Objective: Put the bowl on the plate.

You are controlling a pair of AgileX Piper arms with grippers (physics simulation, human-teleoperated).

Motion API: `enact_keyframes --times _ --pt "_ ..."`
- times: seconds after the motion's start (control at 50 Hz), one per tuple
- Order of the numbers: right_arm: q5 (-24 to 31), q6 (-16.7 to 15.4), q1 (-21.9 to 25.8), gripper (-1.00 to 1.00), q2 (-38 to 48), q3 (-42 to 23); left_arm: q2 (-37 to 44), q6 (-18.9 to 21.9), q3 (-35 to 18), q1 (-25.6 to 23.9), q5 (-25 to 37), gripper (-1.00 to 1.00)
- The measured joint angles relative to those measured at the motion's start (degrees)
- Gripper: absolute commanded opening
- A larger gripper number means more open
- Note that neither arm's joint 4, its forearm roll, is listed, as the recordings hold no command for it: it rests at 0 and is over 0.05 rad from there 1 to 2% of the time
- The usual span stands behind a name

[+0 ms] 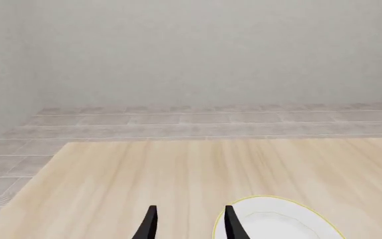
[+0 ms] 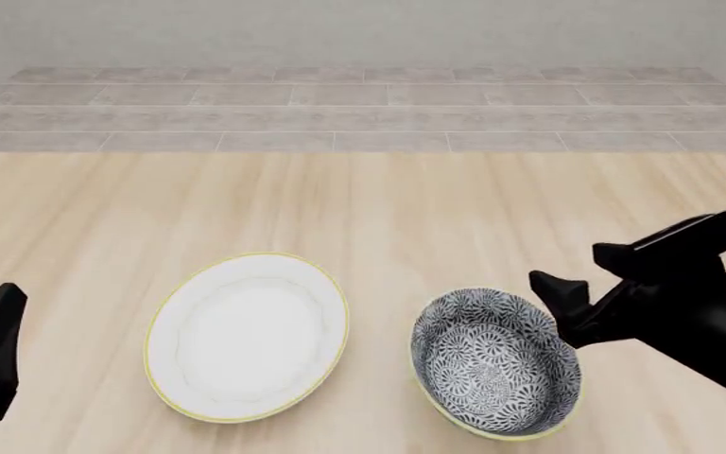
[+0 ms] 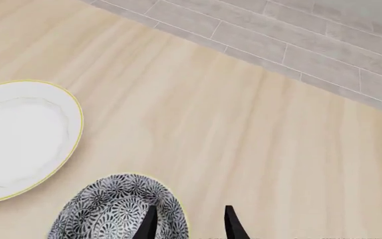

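The bowl (image 2: pixel 495 363) rests on the tabletop (image 2: pixel 376 199) just right of the plate (image 2: pixel 247 335), apart from it. The right hand (image 3: pixel 187 223), fingers parted and empty, straddles the bowl's right rim. Current step: grasp approach. Next: descend, close on the rim, lift, carry left. The left hand (image 1: pixel 187 224) hangs parted, empty.
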State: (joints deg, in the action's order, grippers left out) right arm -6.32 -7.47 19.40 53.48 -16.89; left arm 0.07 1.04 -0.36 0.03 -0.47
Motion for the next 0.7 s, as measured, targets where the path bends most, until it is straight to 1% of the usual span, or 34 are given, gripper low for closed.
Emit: enact_keyframes --times 0.7 --pt "-5.7 1.4 0.2 1.0 7.3 2.2 0.0 0.0 0.0 -0.4 0.1 1.0"
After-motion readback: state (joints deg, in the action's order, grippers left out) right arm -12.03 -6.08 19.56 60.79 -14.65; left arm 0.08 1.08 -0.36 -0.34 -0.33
